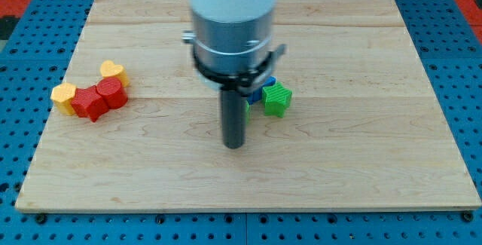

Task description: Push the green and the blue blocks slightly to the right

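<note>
1. Wooden board (361,169) lies flat on a pegboard surface (459,64), which shows on every side of it.
2. Near the board's centre: green star block (276,99), with a blue block (266,87) touching it on its far-left side — mostly hidden by the arm.
3. A second green block (248,110) sits just left of the star, only a sliver showing beside the rod.
4. My tip (234,145) rests on the board nearer than these blocks, slightly left of them.
5. Far to the left, a tight cluster — yellow heart block (113,71) farthest, red cylinder block (111,93) just nearer, red star block (91,102) to its left, second yellow block (64,98) leftmost.
</note>
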{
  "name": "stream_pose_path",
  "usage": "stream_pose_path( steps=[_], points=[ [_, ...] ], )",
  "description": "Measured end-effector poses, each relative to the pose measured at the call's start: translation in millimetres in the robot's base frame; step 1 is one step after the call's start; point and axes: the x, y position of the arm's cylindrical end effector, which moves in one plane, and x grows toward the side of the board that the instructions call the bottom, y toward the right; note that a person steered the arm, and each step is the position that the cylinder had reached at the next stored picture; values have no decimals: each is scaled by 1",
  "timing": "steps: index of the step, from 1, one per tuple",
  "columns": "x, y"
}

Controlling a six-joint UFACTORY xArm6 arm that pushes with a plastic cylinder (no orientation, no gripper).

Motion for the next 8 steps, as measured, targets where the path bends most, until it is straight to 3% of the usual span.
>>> stream_pose_path(
  steps=[1,4,6,7,8],
  points=[
    [-8,-26],
    [-60,26],
    [-47,-29],
    [-53,-77],
    [-78,-86]
  ],
)
